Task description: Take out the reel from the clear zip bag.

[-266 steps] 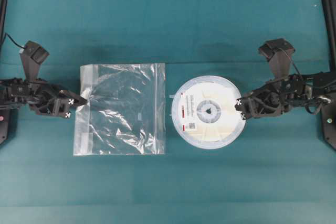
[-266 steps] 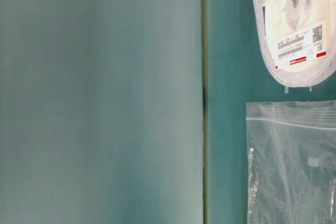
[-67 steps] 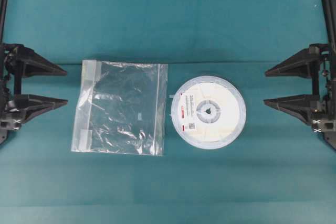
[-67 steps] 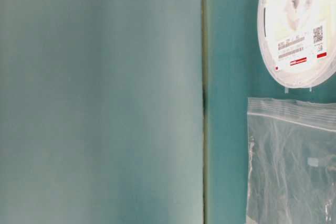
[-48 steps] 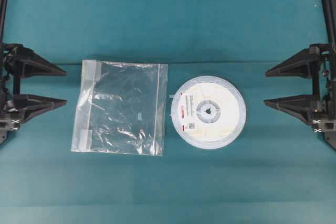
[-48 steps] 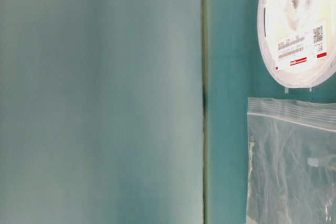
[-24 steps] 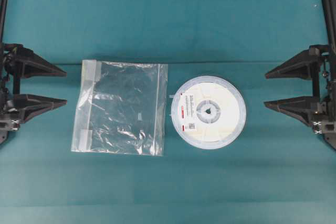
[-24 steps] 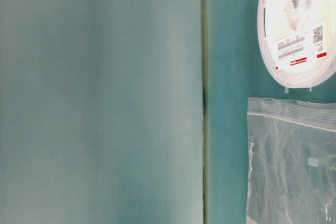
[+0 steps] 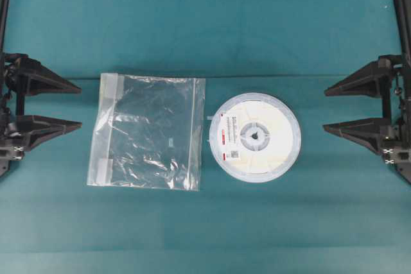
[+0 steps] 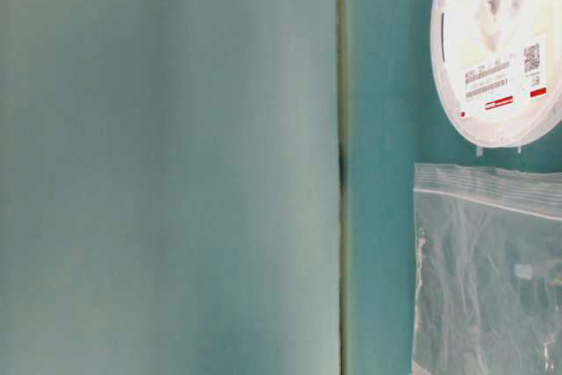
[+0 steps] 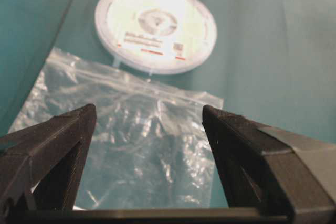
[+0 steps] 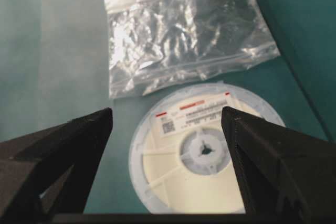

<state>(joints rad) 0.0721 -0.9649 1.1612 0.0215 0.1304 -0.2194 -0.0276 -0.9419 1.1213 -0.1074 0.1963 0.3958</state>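
While the reel (image 9: 255, 137) lies just right of the clear zip bag (image 9: 149, 132), outside it, you see left gripper (image 9: 76, 104) and right gripper (image 9: 329, 108) spread wide, well clear.

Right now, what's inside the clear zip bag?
Nothing visible: the clear zip bag lies flat and empty. The reel sits beside it on the table, apart. Nothing hidden; the plastic is see-through.
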